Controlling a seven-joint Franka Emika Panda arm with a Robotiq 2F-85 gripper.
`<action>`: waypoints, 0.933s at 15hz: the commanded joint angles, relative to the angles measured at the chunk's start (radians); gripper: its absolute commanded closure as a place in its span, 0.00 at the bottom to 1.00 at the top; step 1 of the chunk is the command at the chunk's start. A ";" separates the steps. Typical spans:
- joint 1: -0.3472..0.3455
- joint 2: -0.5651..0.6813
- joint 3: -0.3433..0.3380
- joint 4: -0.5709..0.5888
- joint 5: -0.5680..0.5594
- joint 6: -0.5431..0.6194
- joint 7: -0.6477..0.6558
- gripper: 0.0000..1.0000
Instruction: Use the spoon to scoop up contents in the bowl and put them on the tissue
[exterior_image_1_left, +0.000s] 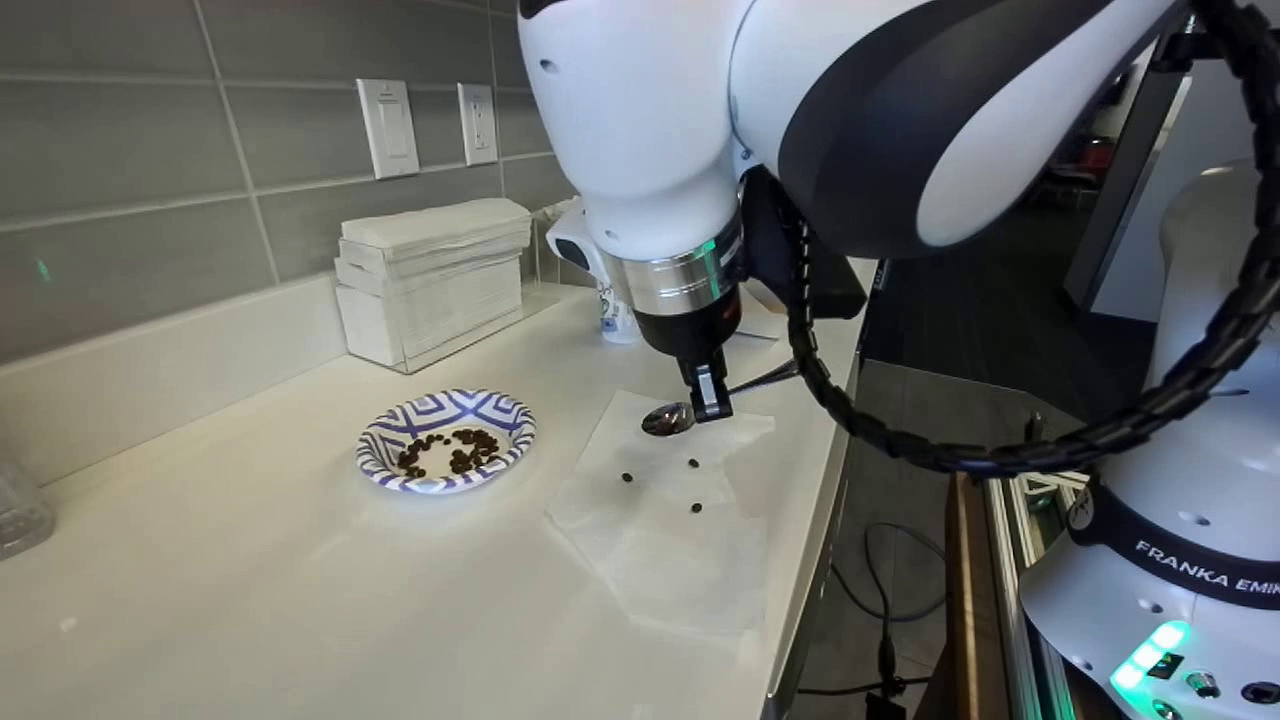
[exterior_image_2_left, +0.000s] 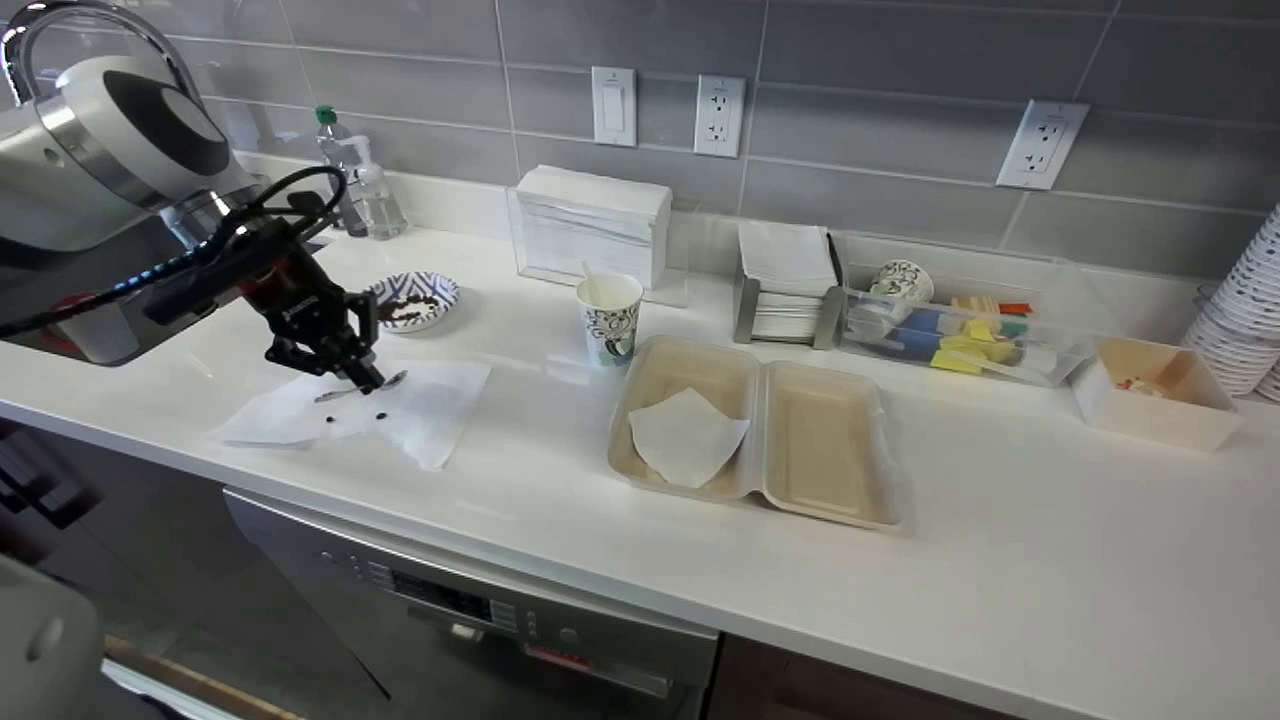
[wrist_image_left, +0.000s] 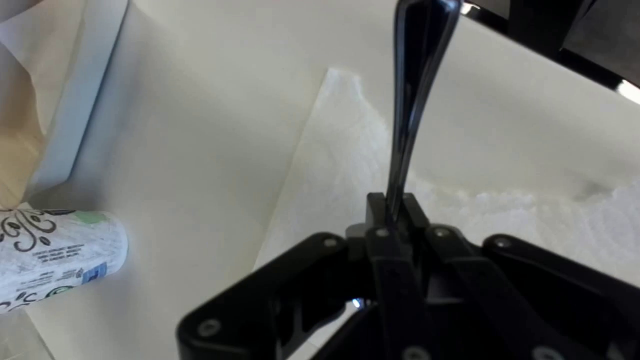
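My gripper (exterior_image_1_left: 712, 408) is shut on the thin handle of the spoon (exterior_image_1_left: 668, 419), low over the tissue (exterior_image_1_left: 640, 560). In the wrist view the spoon's handle (wrist_image_left: 417, 85) runs upward from between the pinched fingertips. The spoon's head points toward the bowl side; whether anything lies in it, or whether it touches the tissue, I cannot tell. Three dark brown bits lie scattered on the tissue, one being this bit (exterior_image_1_left: 696, 508). The blue-and-white bowl (exterior_image_1_left: 450, 402) stands beside the tissue, with the other contents (exterior_image_1_left: 478, 440) spread loosely across its bottom. Both exterior views show this bowl (exterior_image_2_left: 447, 290).
A patterned white cup (exterior_image_2_left: 610, 325) and an opened takeout box (exterior_image_2_left: 820, 440) stand on the counter farther along. Behind the bowl, a paper towel stack (exterior_image_1_left: 440, 290) sits against the wall. The counter's front edge (exterior_image_1_left: 825, 500) runs close past the tissue.
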 joint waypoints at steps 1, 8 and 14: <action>0.039 0.098 0.025 0.092 -0.059 -0.137 0.082 0.98; 0.109 0.210 0.020 0.190 -0.091 -0.286 0.134 0.98; 0.122 0.260 -0.007 0.223 -0.132 -0.327 0.157 0.98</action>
